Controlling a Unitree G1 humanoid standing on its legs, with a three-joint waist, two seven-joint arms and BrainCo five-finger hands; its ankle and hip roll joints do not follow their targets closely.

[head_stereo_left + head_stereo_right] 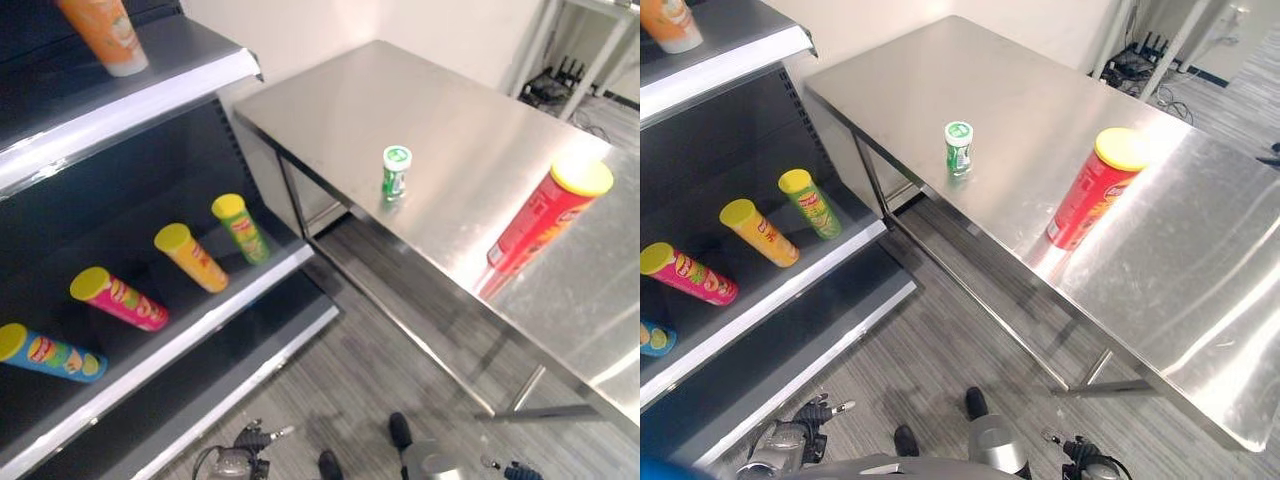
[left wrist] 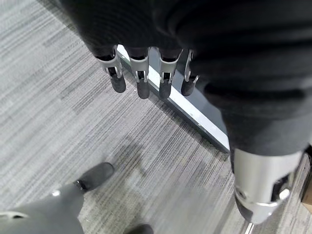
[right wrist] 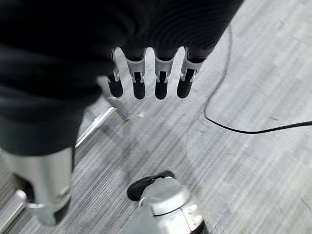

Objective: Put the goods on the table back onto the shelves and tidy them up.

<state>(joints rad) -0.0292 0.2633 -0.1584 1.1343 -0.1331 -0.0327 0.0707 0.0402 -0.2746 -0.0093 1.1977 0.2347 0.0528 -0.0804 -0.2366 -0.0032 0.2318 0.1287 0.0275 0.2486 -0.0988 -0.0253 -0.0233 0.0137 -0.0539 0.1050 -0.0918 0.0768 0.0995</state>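
Red can (image 1: 1092, 190) stands upright mid-table (image 1: 1020, 90), green tub (image 1: 958, 147) near front edge; both hands (image 2: 141, 73) (image 3: 146, 78) hang relaxed, empty, well apart.

We see the left hand (image 2: 146, 78) and right hand (image 3: 151, 78) hanging low, fingers (image 3: 139, 85) straight, holding nothing.

- 2 goods on the steel table (image 1: 470, 110): 1 red chip can (image 1: 543, 214), 1 small green-and-white bottle (image 1: 396, 171).
- 4 chip cans on the middle shelf (image 1: 180, 340): green (image 1: 241, 228), orange-yellow (image 1: 190, 257), pink (image 1: 118, 298), blue (image 1: 50, 352).
- 1 orange bottle (image 1: 104, 34) on the top shelf (image 1: 150, 95).
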